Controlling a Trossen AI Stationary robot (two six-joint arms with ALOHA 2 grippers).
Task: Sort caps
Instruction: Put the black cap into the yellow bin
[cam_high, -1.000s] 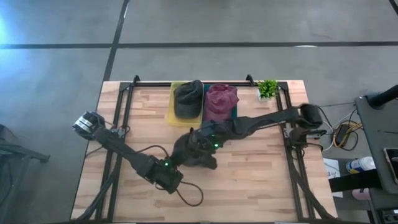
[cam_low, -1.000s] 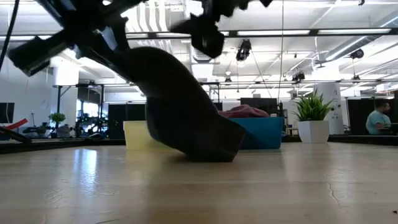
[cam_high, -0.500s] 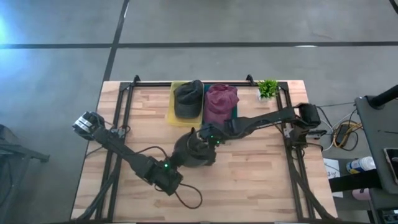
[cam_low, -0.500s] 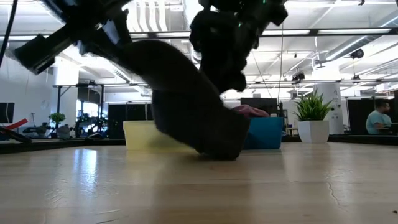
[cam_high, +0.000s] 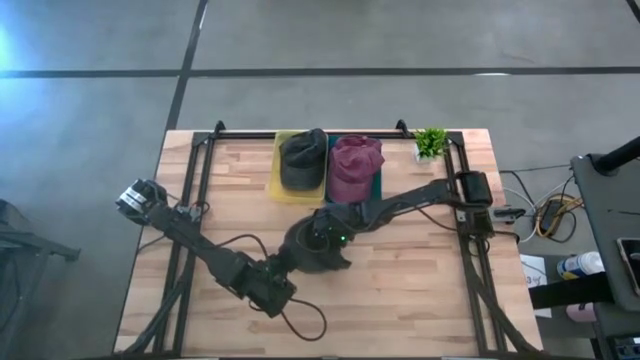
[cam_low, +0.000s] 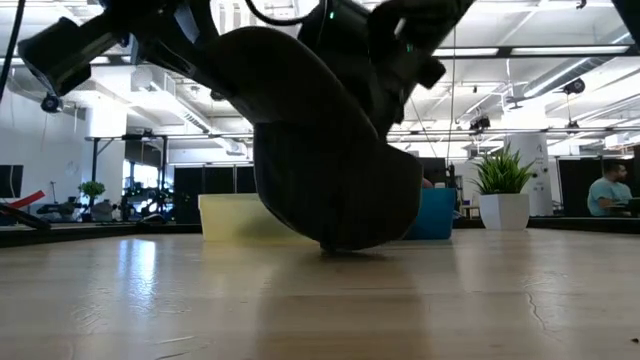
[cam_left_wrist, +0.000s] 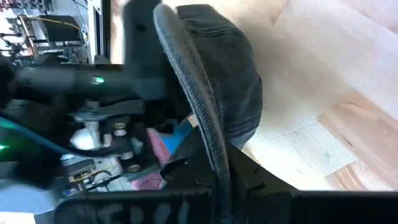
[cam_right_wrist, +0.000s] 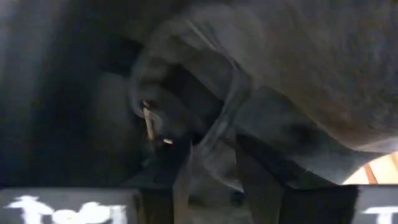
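A dark olive-grey cap (cam_high: 305, 252) hangs over the table's middle, its crown (cam_left_wrist: 233, 68) down toward the wood. My left gripper (cam_high: 283, 265) is at the cap's near-left side, shut on its brim. My right gripper (cam_high: 322, 232) reaches down into the cap from the far right. Its open fingers (cam_right_wrist: 186, 180) stand on either side of the cap's folded rim band (cam_right_wrist: 217, 149). At the far edge, another dark cap (cam_high: 303, 158) lies in the yellow bin (cam_high: 281, 188). A maroon cap (cam_high: 355, 165) lies in the teal bin (cam_high: 373, 185). My left gripper pinches the brim's stitched edge (cam_left_wrist: 214, 149) between its two fingers, coming from the near left and slanting down. The brim stands on edge and the crown hangs beyond the fingers, low over the table (cam_low: 340, 245). My right gripper: whether its fingers touch the rim band, I cannot tell.
A small potted plant (cam_high: 430, 141) stands at the far right corner. Black frame rails (cam_high: 200, 180) run along the table's left and right sides. Bare wood (cam_high: 420, 290) lies near and right of the cap. A person (cam_low: 606, 190) sits far off in the room.
My right gripper has come down from above onto the dark cap and tipped steeper. The cap, held by my left gripper, has swung, and its crown now bulges fuller and hangs more upright than it did a second ago.
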